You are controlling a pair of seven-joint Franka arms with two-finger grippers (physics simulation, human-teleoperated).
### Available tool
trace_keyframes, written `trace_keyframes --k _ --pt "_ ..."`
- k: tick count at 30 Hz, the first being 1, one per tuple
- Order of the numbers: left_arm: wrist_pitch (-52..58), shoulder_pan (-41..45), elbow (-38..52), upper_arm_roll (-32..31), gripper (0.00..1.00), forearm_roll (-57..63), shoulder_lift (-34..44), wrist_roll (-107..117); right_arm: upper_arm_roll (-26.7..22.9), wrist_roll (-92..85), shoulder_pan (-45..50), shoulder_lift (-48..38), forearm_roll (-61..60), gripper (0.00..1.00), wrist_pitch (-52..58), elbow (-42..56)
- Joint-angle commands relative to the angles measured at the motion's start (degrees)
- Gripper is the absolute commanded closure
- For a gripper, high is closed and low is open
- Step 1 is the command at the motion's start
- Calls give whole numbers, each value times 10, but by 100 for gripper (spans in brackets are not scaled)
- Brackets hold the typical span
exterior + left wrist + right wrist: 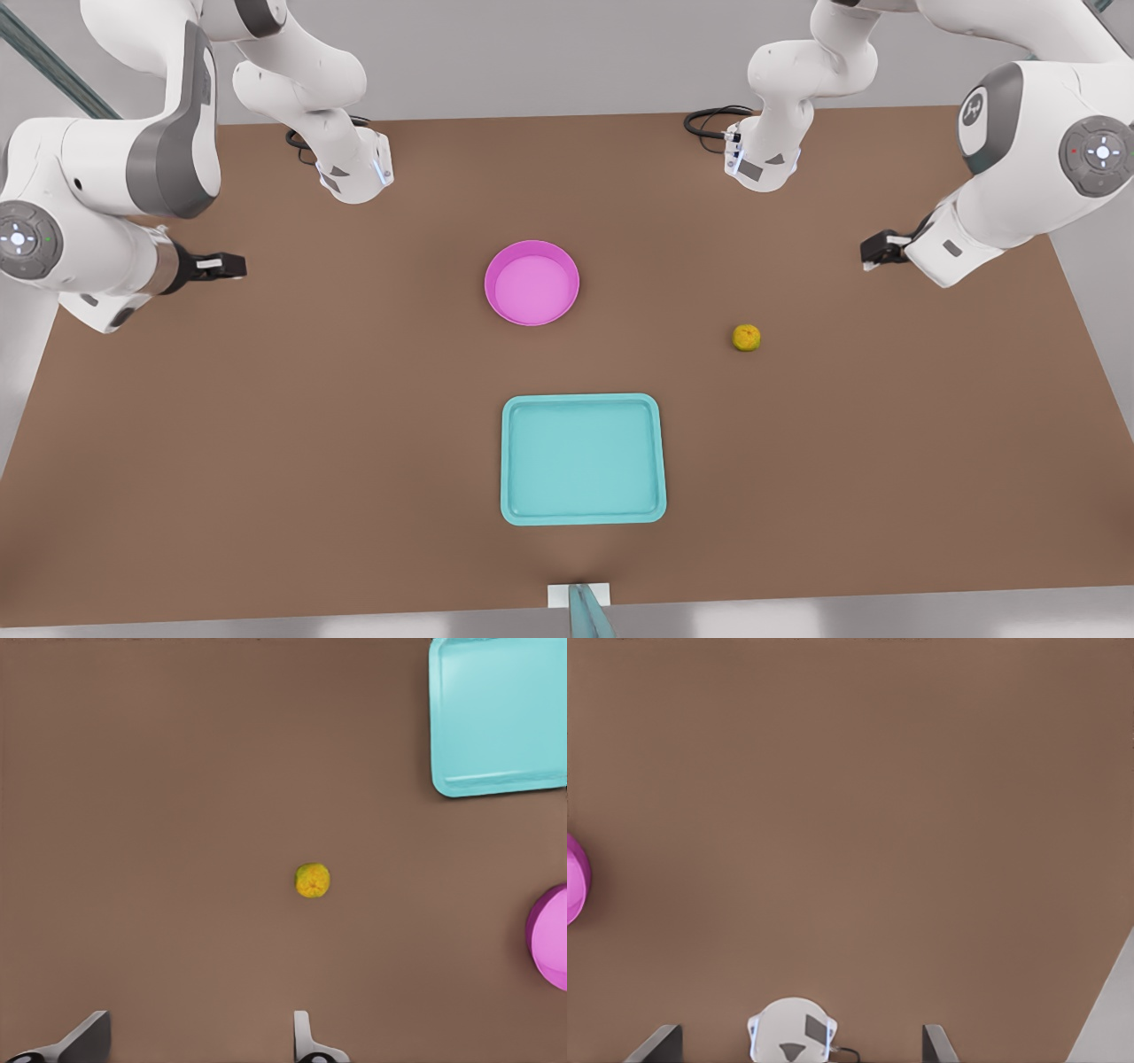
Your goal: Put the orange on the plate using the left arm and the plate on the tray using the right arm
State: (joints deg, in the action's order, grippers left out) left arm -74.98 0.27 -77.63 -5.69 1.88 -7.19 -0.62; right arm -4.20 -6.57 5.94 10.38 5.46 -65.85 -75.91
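The left end effector (873, 252), a small black two-finger piece on a white jointed arm with grey joint covers, hangs over the smooth brown table (266, 425) at the front view's right with its fingers (306, 1041) spread wide apart and nothing between them. Ahead of it, well apart, the small round yellow-orange fruit with dull greenish patches (313, 881) sits alone on the bare table. Farther off beyond the orange lie the light teal rectangular tray with rounded corners and a low raised rim (500, 713) and, next to it but apart, the round glossy bright pink shallow plate with a raised rim (549, 939). The right end effector (226, 264), at the front view's left, likewise hangs with its fingers (935, 1043) held wide apart and gripping nothing; the pink plate lies well off to its side, and the tray sits beyond the plate, both empty.
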Motion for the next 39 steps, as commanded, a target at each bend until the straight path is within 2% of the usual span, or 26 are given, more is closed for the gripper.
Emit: trace_keyframes --k 1,2,3,4,6,10,14,35,36,37,38,39 --pt "-23 0 -3 0 0 1 -1 12 0 -34 0 -1 -3 0 -29 0" --pt "-24 1 -10 0 0 1 -5 12 0 -34 0 -1 -4 0 -28 0" --pt "-55 7 -74 0 0 -2 -20 12 0 -34 0 -1 -5 0 -28 0" --pt "-175 15 -202 0 0 -14 -30 12 0 -34 0 0 -5 0 -28 0" --pt "-391 46 -353 0 0 -14 -49 15 0 -34 0 1 -5 0 -27 -1" --pt "-584 46 -476 2 0 -14 -90 16 0 -35 0 0 -6 0 -26 -5" --pt "-613 59 -509 2 0 -14 -103 37 0 -35 0 2 -7 0 -27 -6" --pt "-640 80 -506 2 0 -11 -174 62 0 -35 0 10 -8 0 -27 -9" --pt "-640 80 -505 2 5 -12 -174 62 0 -35 0 8 -8 0 -27 -8" --pt "-640 80 -504 2 24 -11 -174 62 0 -35 0 10 -8 0 -27 -9" --pt "-640 80 -504 2 36 -11 -173 62 0 -35 0 10 -8 0 -27 -8" --pt "-640 80 -504 2 36 -11 -173 62 0 -35 0 10 -8 0 -27 -8"
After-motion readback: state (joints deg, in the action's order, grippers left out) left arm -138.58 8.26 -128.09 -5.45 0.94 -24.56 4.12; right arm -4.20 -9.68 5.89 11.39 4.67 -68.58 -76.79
